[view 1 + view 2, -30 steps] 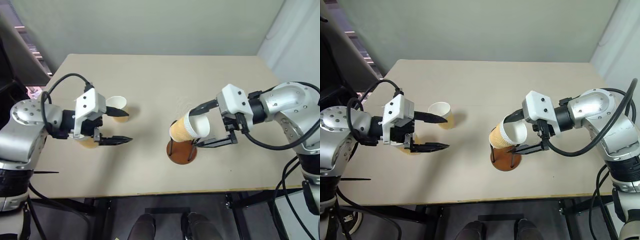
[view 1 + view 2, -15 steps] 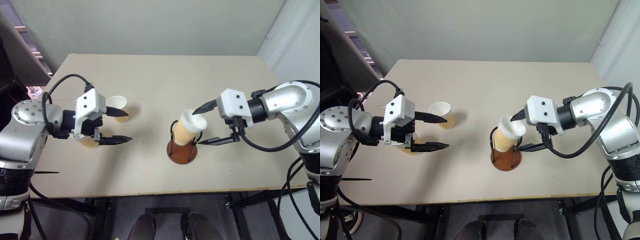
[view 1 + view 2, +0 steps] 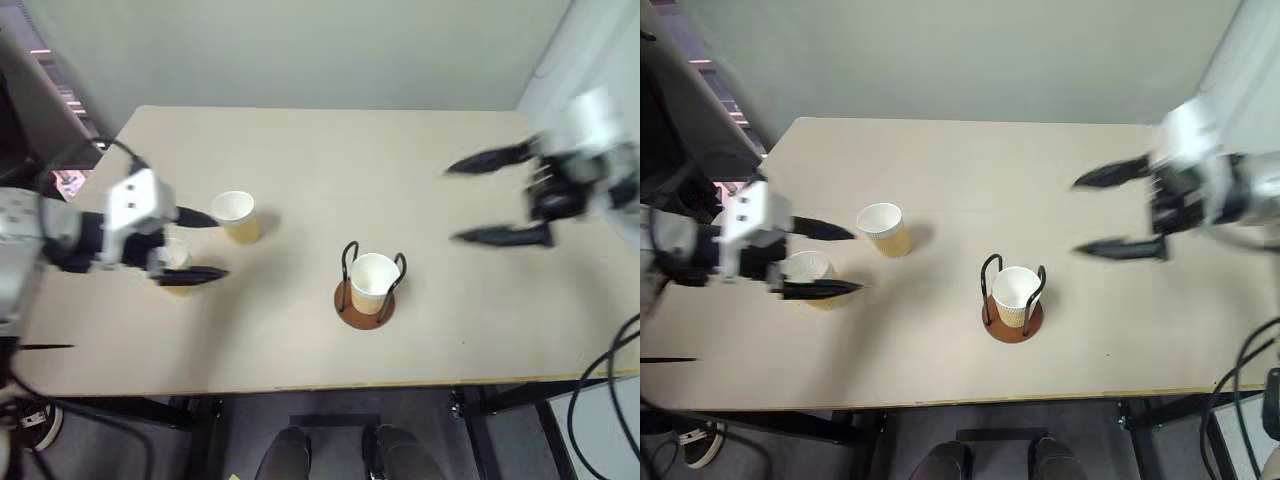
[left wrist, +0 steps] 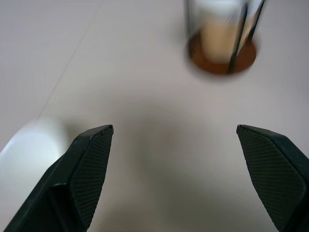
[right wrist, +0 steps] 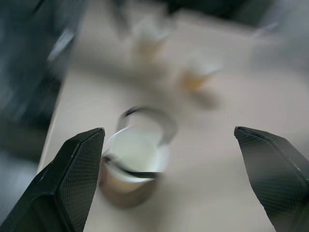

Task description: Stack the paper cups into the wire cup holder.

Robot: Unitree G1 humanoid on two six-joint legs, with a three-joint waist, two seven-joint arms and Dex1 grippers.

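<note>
Each arm ends in a white box-shaped wrist housing carrying two long, tapered black fingers; the left claw (image 3: 818, 258) and right claw (image 3: 497, 198) are alike. Seen close up, the finger (image 4: 87, 169) surfaces bear a fine cross-hatched texture. Black cables (image 3: 600, 375) loop beside the right arm.

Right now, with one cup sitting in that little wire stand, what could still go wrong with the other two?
1. The two loose paper cups stand close together, and the open left gripper hangs right by them; reaching for one could knock over the other.
2. The wire cup holder is narrow, so a tilted second cup could catch on its loops or fail to nest inside the cup in the holder.
</note>
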